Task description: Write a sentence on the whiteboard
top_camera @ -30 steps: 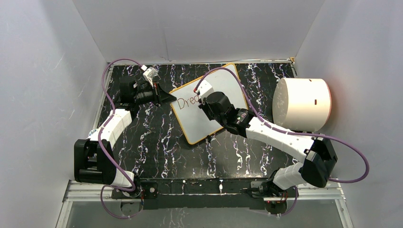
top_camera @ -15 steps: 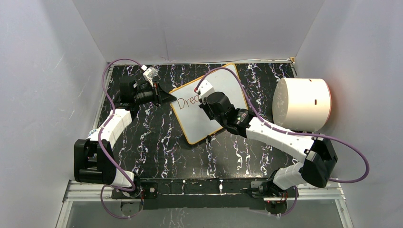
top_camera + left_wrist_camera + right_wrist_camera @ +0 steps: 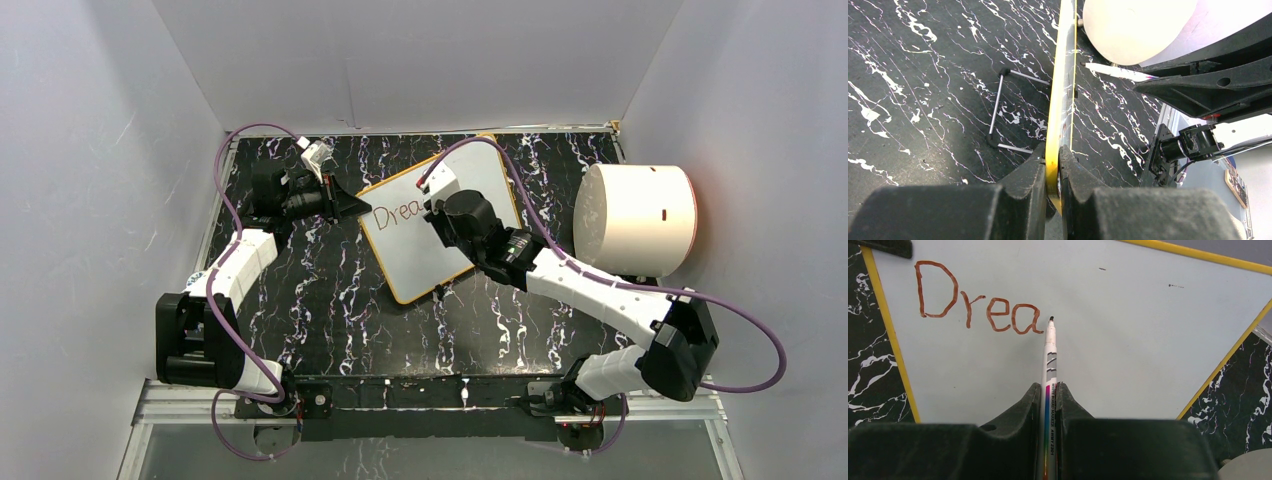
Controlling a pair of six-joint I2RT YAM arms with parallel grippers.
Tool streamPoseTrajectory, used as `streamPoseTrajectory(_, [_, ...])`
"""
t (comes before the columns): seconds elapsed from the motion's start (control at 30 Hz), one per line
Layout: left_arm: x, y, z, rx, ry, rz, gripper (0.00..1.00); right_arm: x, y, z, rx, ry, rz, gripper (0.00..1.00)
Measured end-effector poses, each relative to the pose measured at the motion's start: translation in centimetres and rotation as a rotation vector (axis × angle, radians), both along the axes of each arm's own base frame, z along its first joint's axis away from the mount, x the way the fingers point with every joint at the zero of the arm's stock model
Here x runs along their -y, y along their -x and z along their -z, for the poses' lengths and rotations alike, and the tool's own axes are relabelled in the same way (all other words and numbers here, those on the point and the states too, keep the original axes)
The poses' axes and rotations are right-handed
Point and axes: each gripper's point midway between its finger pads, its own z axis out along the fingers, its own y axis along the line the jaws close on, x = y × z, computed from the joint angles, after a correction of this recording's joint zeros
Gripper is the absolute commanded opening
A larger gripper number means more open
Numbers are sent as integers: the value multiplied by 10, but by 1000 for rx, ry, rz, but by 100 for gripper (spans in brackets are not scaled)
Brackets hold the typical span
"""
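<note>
The whiteboard (image 3: 420, 255) with its yellow rim lies tilted on the black marbled table, with "Drea" written on it in brown (image 3: 978, 305). My left gripper (image 3: 352, 205) is shut on the board's left edge; the left wrist view shows the yellow rim (image 3: 1060, 90) pinched between my fingers. My right gripper (image 3: 440, 212) is over the board and shut on a white whiteboard marker (image 3: 1049, 355). The marker's tip (image 3: 1051, 318) stands just right of the last "a".
A big white cylinder (image 3: 635, 218) stands at the right of the table, close to the board's right corner. A thin metal wire stand (image 3: 998, 107) lies on the table beside the board's rim. White walls enclose the table.
The right gripper has risen slightly over the board. The left arm has not moved.
</note>
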Motion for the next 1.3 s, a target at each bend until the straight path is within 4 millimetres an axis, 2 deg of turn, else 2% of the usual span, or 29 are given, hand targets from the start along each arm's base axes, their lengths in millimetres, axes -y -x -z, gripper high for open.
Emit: streamPoseTrajectory(1.3, [0, 0, 0, 1, -1, 1, 0, -4, -8, 8, -12, 11, -13, 0])
